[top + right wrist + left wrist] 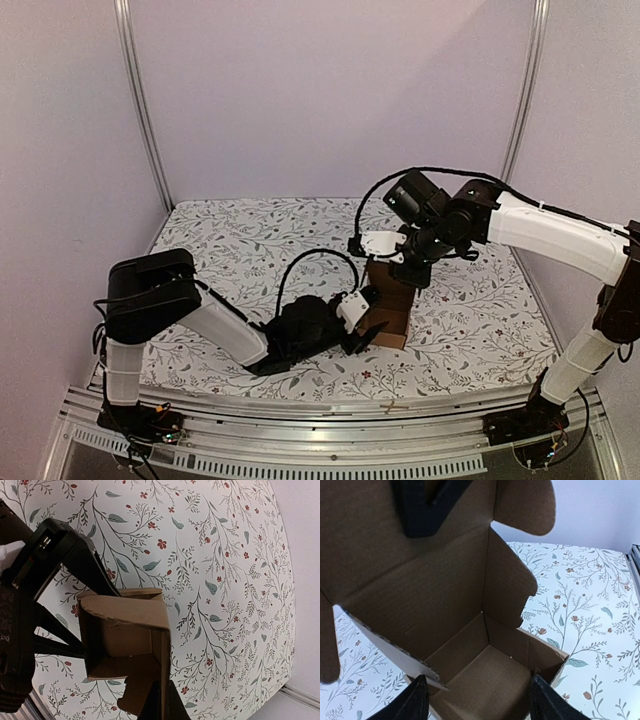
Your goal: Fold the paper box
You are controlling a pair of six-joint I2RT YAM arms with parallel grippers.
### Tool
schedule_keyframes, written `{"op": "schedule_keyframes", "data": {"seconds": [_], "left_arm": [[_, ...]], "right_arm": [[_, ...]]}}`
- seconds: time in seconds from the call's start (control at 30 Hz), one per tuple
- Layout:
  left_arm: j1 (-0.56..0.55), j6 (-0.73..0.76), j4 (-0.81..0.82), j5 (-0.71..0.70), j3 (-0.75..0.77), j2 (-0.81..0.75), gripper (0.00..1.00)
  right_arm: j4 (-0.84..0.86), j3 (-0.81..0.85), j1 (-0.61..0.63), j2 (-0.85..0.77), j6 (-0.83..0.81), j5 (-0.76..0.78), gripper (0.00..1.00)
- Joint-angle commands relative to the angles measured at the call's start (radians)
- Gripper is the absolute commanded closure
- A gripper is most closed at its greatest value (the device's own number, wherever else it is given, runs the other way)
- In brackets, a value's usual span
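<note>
Cardboard first: the paper box (pixel 393 310) stands half-folded on the floral tabletop (pixel 250 240), right of centre, between your two arms. Its lower part forms a small open carton, and one tall panel with a rounded flap rises upright from its far side.

Your right jaws hang above the box and are clamped on the top edge of that tall panel. In the right wrist view you can see the dark fingertips (pixel 161 705) pinched together on the thin cardboard edge. In the left wrist view the same jaws show as a dark shape on the panel's upper part.

Your left jaws sit low at the box's near-left side, close to the tabletop, and they stand apart. Their two black fingertips (pixel 417 700) frame the open mouth of the carton, with its floor and side walls between them. You cannot tell from these views whether those fingertips touch the walls.
</note>
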Motion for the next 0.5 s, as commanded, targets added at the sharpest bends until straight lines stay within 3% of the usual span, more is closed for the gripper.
{"op": "schedule_keyframes", "data": {"seconds": [0.0,0.47], "left_arm": [[-0.020,0.010,-0.003,0.016,0.018,0.009,0.32],[-0.065,-0.008,0.032,-0.041,-0.112,-0.024,0.33]], "right_arm": [[0.004,0.022,0.013,0.023,-0.011,-0.013,1.00],[0.004,-0.087,0.016,-0.024,0.026,-0.117,0.99]]}}
